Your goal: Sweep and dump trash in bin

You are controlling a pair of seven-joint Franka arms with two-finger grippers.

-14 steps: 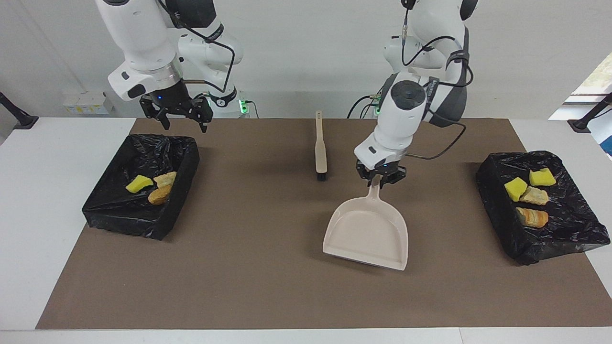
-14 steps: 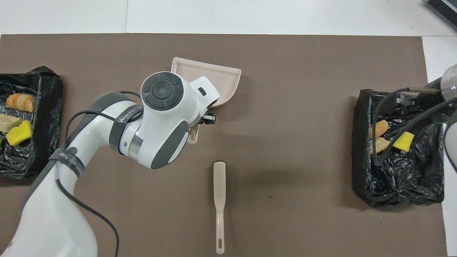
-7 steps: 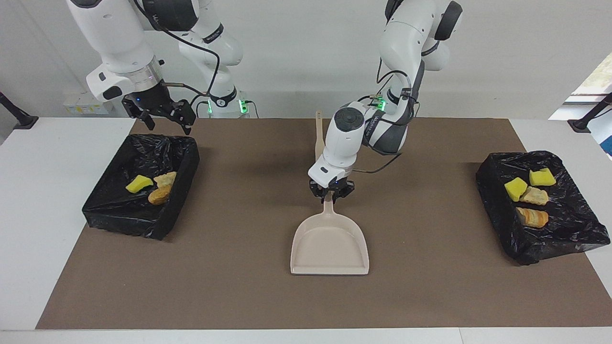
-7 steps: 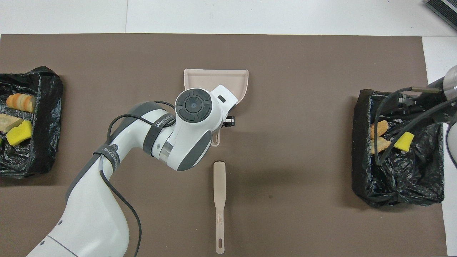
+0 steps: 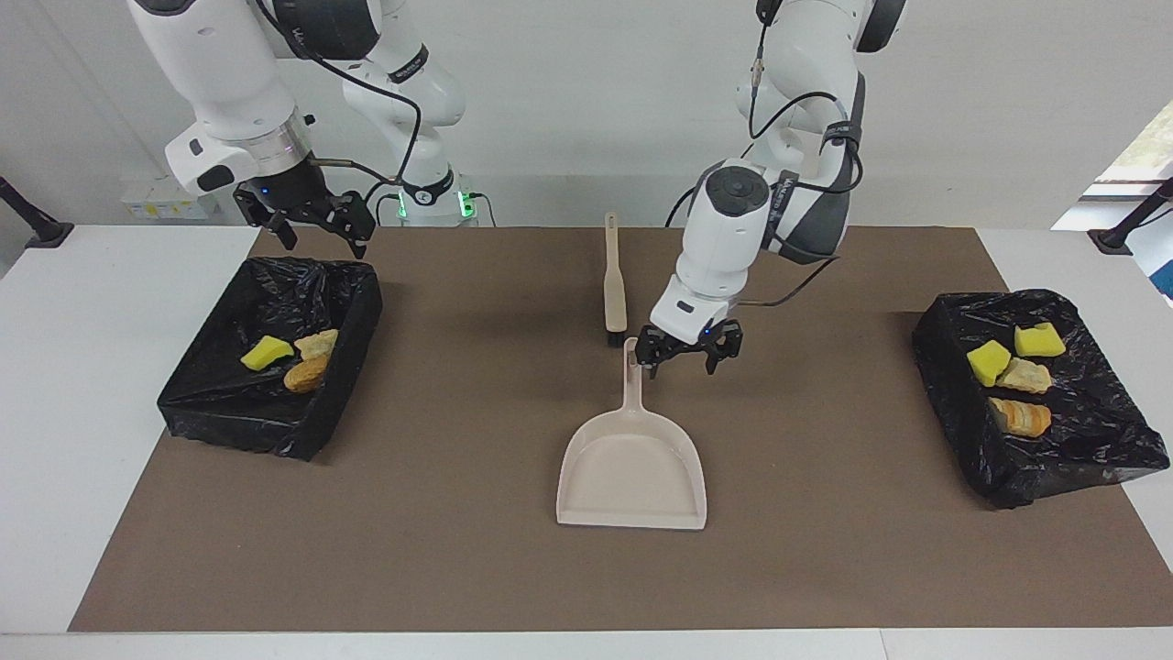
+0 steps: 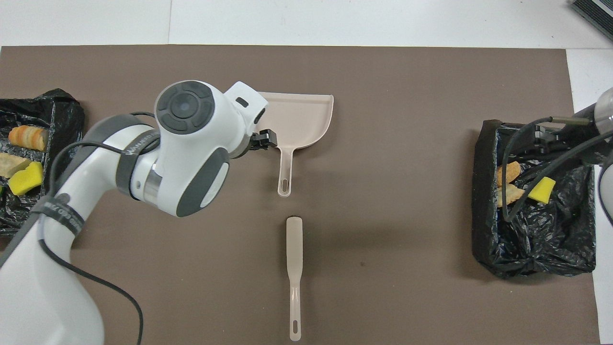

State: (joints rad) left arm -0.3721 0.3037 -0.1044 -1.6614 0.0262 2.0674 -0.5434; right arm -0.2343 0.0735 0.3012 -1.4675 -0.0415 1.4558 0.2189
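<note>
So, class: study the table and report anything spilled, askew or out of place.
Nothing stands out. The trash lies inside the two black-lined bins, none on the mat. The dustpan and brush lie flat mid-table.

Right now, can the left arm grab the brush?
Probably yes. The left gripper hangs open beside the dustpan handle, and the brush lies alone close by, with nothing covering it.

Both arms cast in glossy white shells with dark grey joint covers. Round dark grey cap seen on wrist of left arm [image 5: 733,194]. Black cables were looped along both arms, strapped down by grey lettered bands. Silver ring fitted above black right gripper [image 5: 314,223]. Small blue lights shown at wrists, green lights at bases.
</note>
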